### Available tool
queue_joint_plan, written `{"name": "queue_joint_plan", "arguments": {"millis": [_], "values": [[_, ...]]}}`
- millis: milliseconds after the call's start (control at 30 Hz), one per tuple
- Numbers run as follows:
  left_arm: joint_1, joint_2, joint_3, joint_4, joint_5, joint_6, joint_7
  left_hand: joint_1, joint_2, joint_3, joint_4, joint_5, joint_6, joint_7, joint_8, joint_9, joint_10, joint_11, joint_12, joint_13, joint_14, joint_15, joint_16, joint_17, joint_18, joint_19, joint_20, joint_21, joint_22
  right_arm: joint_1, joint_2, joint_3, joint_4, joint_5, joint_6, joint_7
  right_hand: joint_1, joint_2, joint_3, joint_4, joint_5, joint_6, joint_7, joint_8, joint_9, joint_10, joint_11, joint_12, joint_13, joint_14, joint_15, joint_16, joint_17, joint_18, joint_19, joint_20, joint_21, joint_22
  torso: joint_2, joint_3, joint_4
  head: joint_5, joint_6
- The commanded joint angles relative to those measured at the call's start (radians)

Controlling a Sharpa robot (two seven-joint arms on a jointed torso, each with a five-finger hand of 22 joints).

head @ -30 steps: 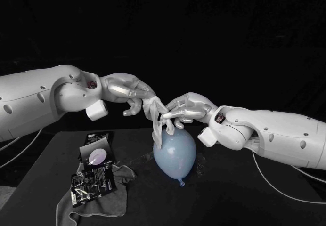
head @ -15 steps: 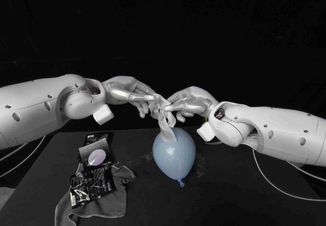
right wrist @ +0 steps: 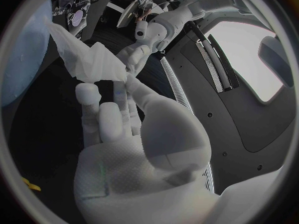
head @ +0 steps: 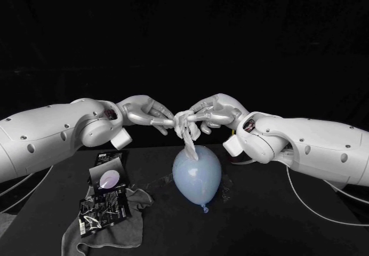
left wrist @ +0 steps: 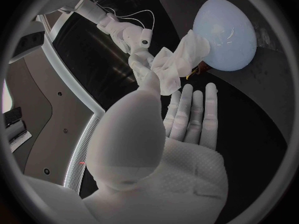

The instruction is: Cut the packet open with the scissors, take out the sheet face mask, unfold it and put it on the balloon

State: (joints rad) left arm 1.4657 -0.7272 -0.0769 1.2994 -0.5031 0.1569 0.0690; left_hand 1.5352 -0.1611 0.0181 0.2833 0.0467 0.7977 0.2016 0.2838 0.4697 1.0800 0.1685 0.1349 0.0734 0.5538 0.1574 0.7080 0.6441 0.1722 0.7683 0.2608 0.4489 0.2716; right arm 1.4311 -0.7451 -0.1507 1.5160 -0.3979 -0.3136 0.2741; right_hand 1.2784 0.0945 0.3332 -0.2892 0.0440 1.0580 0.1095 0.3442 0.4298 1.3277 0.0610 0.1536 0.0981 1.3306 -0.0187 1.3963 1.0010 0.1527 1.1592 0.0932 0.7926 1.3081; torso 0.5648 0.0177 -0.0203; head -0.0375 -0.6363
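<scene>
My left hand point(left wrist: 182, 129) is part open beside the crumpled white sheet face mask point(left wrist: 179, 63), and my right hand point(left wrist: 141, 67) grips it from the right. Its loose end hangs down to the pale blue balloon point(left wrist: 225, 32) on the black table point(left wrist: 261, 102).

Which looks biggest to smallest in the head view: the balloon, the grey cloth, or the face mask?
The balloon and the grey cloth look alike, too close to rank.
The face mask, bunched up, is smallest.

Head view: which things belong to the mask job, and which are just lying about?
In use: sheet face mask, held by right hand; balloon below it.
Lying about: black packets, grey cloth.
</scene>
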Motion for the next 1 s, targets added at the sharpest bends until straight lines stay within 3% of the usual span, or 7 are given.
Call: {"name": "queue_joint_plan", "arguments": {"millis": [33, 200, 367, 433, 633, 767, 1000], "values": [[-0.004, 0.007, 0.001, 0.005, -0.039, -0.09, 0.046, 0.039, 0.006, -0.017, -0.004, 0.002, 0.014, 0.012, 0.006, -0.008, 0.014, -0.003, 0.013, 0.004, 0.0, -0.006, 0.019, -0.014, 0.003, 0.007, 0.009, -0.021, -0.014, 0.002, 0.003, 0.001, 0.0, -0.003, -0.008, -0.004, -0.012, -0.003, 0.014, 0.003, 0.005, -0.008, 0.0, 0.008, 0.012, 0.031, -0.021, -0.005, 0.002, 0.007, -0.001, 0.004, 0.002, -0.008, 0.009, -0.002, 0.005, 0.066, 0.001, -0.0001, 0.0, 0.0, 0.0], [-0.009, 0.015, 0.001, 0.013, -0.053, -0.131, 0.054, 0.17, 0.05, 0.024, -0.036, 0.002, 0.054, -0.009, 0.022, -0.017, 0.066, -0.03, 0.043, 0.012, 0.052, -0.032, 0.069, -0.026, 0.011, 0.045, 0.004, -0.024, -0.019, 0.002, 0.007, 0.001, -0.004, -0.005, -0.008, -0.01, -0.012, -0.003, 0.014, 0.003, 0.005, -0.008, 0.0, 0.008, 0.012, 0.031, -0.021, -0.005, 0.002, 0.007, -0.001, 0.004, 0.002, -0.008, 0.009, -0.002, 0.005, 0.066, 0.001, 0.0006, 0.0002, 0.001, 0.0], [-0.011, 0.021, 0.001, 0.018, -0.056, -0.144, 0.048, 0.192, 0.051, 0.038, -0.021, 0.002, 0.081, -0.014, 0.025, -0.031, 0.093, -0.039, 0.051, 0.012, 0.087, -0.044, 0.096, -0.036, 0.01, 0.071, -0.009, -0.011, -0.013, 0.003, 0.008, 0.001, -0.005, -0.008, -0.008, -0.013, -0.016, -0.007, 0.025, 0.003, 0.005, -0.011, 0.0, 0.012, 0.016, 0.032, -0.022, -0.007, 0.003, 0.008, -0.001, 0.004, 0.001, -0.009, 0.01, -0.002, 0.007, 0.068, -0.001, 0.0012, -0.0001, 0.001, 0.001], [-0.012, 0.025, 0.0, 0.019, -0.056, -0.14, 0.038, 0.165, 0.04, 0.024, 0.002, 0.002, 0.079, -0.011, 0.02, -0.037, 0.088, -0.035, 0.046, 0.009, 0.089, -0.042, 0.1, -0.041, 0.009, 0.073, -0.01, -0.013, -0.013, 0.003, 0.009, 0.001, -0.006, -0.009, -0.009, -0.013, -0.016, -0.007, 0.025, 0.003, 0.005, -0.011, 0.0, 0.012, 0.016, 0.032, -0.022, -0.007, 0.003, 0.008, -0.001, 0.004, 0.001, -0.009, 0.01, -0.002, 0.007, 0.068, 0.0, 0.001, -0.0001, 0.001, 0.002], [-0.017, 0.032, -0.004, 0.02, -0.039, -0.11, -0.023, -0.069, 0.007, -0.114, 0.007, 0.003, 0.031, 0.022, -0.012, -0.064, 0.03, -0.002, 0.017, 0.001, 0.049, -0.016, 0.099, -0.071, 0.003, 0.058, -0.001, -0.046, -0.031, 0.003, 0.01, 0.001, -0.006, -0.01, -0.015, -0.014, -0.018, -0.009, 0.031, 0.003, 0.005, -0.012, 0.0, 0.013, 0.019, 0.033, -0.022, -0.008, 0.003, 0.008, -0.001, 0.005, 0.001, -0.009, 0.011, -0.002, 0.009, 0.069, 0.0, 0.0012, -0.0008, 0.001, 0.005], [-0.023, 0.03, -0.006, 0.02, -0.032, -0.098, -0.067, -0.178, -0.06, -0.173, 0.017, 0.002, 0.0, 0.039, -0.025, -0.073, 0.006, 0.013, 0.011, 0.001, 0.029, -0.003, 0.102, -0.089, 0.005, 0.056, 0.006, -0.068, -0.043, 0.003, 0.009, 0.001, -0.004, -0.012, -0.02, -0.013, -0.02, -0.012, 0.038, 0.003, 0.005, -0.013, 0.0, 0.016, 0.021, 0.035, -0.022, -0.009, 0.004, 0.01, -0.002, 0.005, 0.003, -0.009, 0.012, -0.003, 0.011, 0.07, 0.001, 0.0011, -0.0005, -0.001, 0.004], [-0.046, 0.01, -0.01, 0.042, -0.027, -0.136, -0.119, -0.267, -0.077, -0.183, 0.018, 0.003, 0.005, 0.038, 0.0, -0.068, 0.015, 0.01, 0.029, 0.01, 0.062, -0.011, 0.131, -0.107, 0.011, 0.093, -0.001, -0.072, -0.049, 0.003, 0.006, 0.001, -0.004, -0.023, -0.05, -0.013, -0.022, -0.015, 0.047, 0.003, 0.005, -0.014, 0.0, 0.018, 0.024, 0.037, -0.022, -0.01, 0.005, 0.011, -0.002, 0.006, 0.004, -0.009, 0.013, -0.003, 0.014, 0.071, 0.0, 0.0004, 0.0009, -0.006, 0.001]]}}
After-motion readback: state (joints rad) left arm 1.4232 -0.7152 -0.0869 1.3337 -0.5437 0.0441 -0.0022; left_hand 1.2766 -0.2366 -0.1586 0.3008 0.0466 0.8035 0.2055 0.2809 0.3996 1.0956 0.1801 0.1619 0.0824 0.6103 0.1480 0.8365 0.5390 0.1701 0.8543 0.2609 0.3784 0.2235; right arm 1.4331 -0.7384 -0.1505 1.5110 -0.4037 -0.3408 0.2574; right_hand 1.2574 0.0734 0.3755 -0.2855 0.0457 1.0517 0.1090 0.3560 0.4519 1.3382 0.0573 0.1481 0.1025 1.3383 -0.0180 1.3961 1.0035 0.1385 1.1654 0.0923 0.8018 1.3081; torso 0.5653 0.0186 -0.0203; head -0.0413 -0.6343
